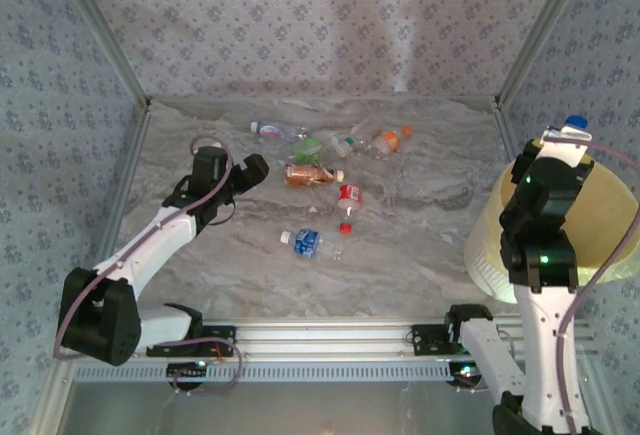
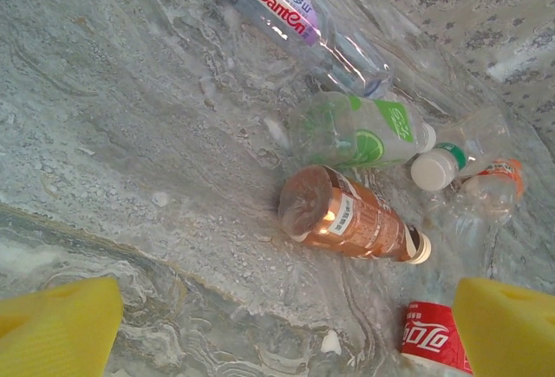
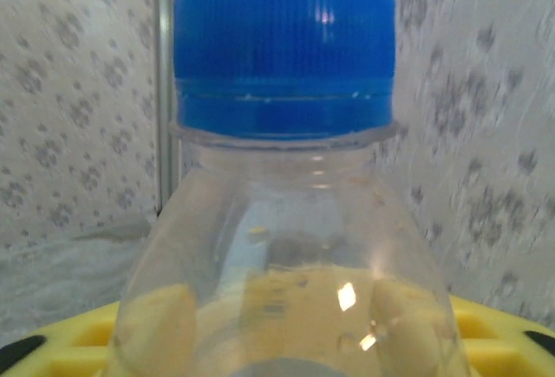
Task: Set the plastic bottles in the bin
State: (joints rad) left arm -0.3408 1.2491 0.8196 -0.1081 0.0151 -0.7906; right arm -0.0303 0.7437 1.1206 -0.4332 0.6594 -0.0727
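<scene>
Nearest the rail (image 1: 330, 330), on the table (image 1: 430, 255), a blue-label bottle (image 1: 312, 244) lies on its side, with a red-label bottle (image 1: 348, 195) just beyond it. At the right edge stands the bin (image 1: 490, 250). Above it, the right gripper (image 1: 562, 147) is opening to let go of a blue-capped bottle (image 1: 575, 122), still upright (cap uppermost, clear plastic below). Further out, the left gripper (image 1: 255, 167), jaws spread wide and empty, hangs just left of a brown bottle (image 1: 308, 174). Farthest, near the back wall, lie a purple-label bottle (image 1: 270, 130), a green-label bottle (image 1: 308, 147) and an orange-capped bottle (image 1: 388, 140).
</scene>
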